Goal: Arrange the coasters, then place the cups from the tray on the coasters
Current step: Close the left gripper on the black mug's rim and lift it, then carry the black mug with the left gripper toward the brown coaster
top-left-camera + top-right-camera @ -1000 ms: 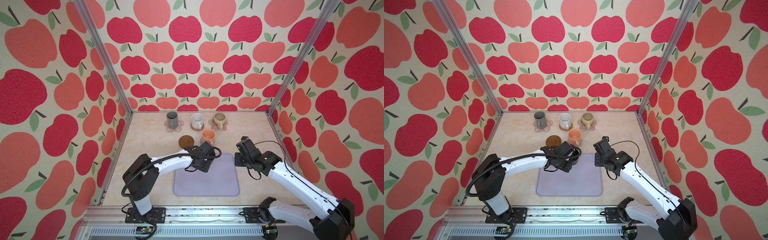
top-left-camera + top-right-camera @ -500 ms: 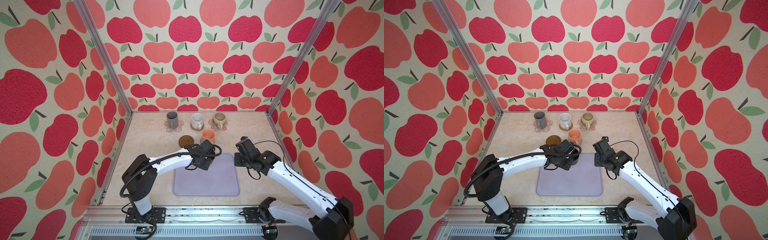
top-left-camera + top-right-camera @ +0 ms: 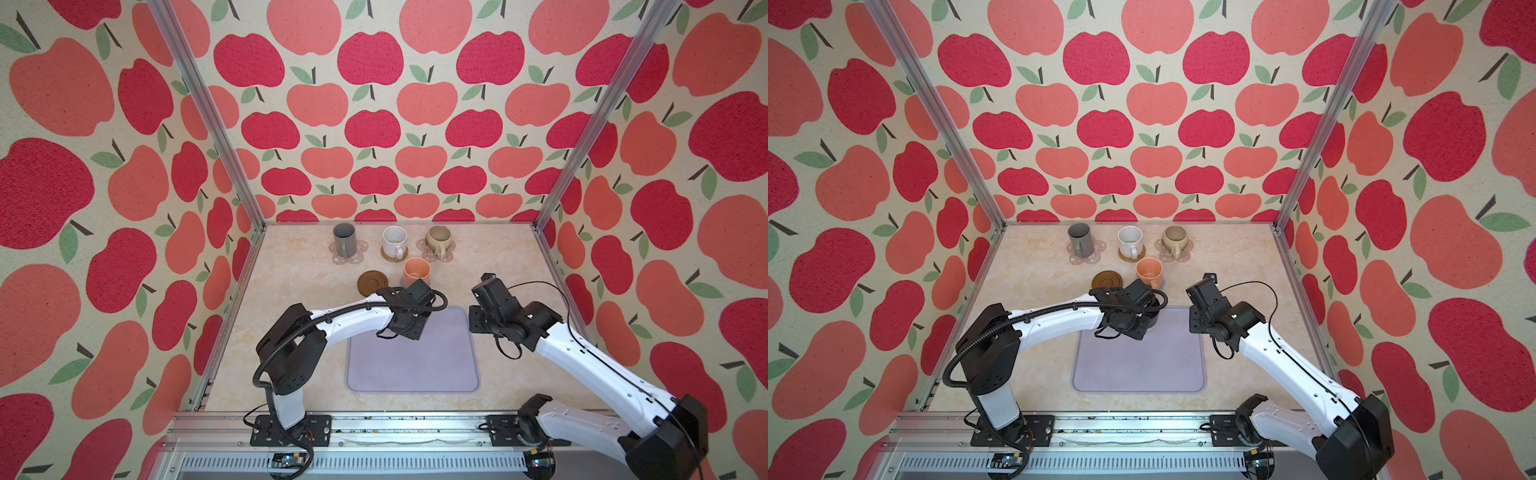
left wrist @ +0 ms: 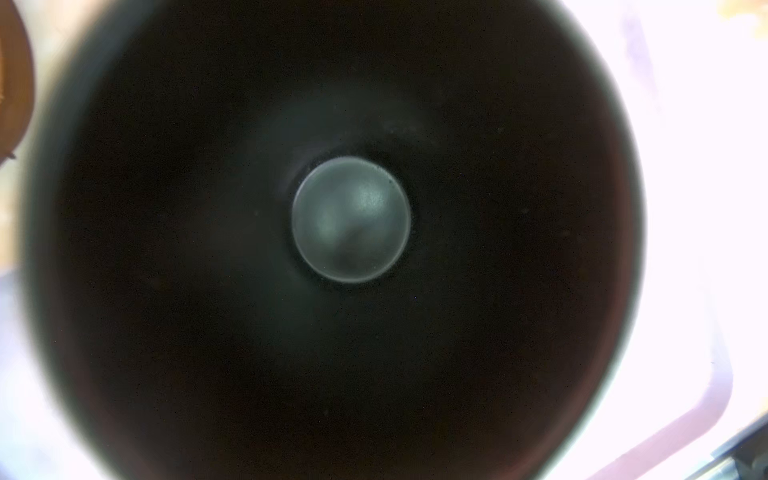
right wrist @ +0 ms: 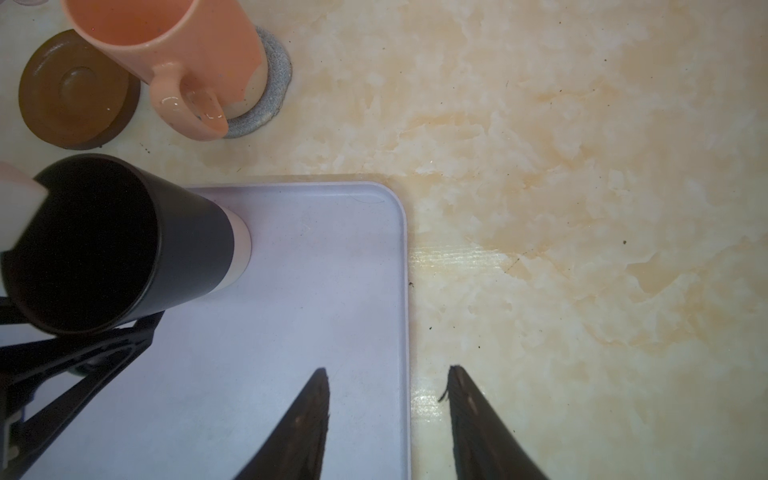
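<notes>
— Room, quick?
— You've got a marbled beige table [image 3: 299,286], boxed in by apple-print walls [image 3: 374,124] and silver frame posts [image 3: 208,112]. The lavender tray [image 3: 415,374] lies flat near the front, between your two arms.
— What differs between views?
— Right wrist view shows the black cup [image 5: 124,245] plainly, by the tray's far edge, about midway along. Both top views bury most of it under your left gripper [image 3: 409,322]. Left wrist view looks straight down inside the cup: dark wall, grey round bottom. The fingers are out of sight there, so I can't tell if you're clamped on it. Your right gripper [image 5: 388,372] has its fingers apart, nothing between them, over the tray's rim.
— The cup itself?
— Matte black, tapered, pale band at the foot, upright. Can't tell whether the foot touches the tray. The peach cup [image 3: 416,270] sits on the grey crochet coaster [image 5: 274,83]. The dark brown coaster [image 3: 372,283] lies bare just beside it.
</notes>
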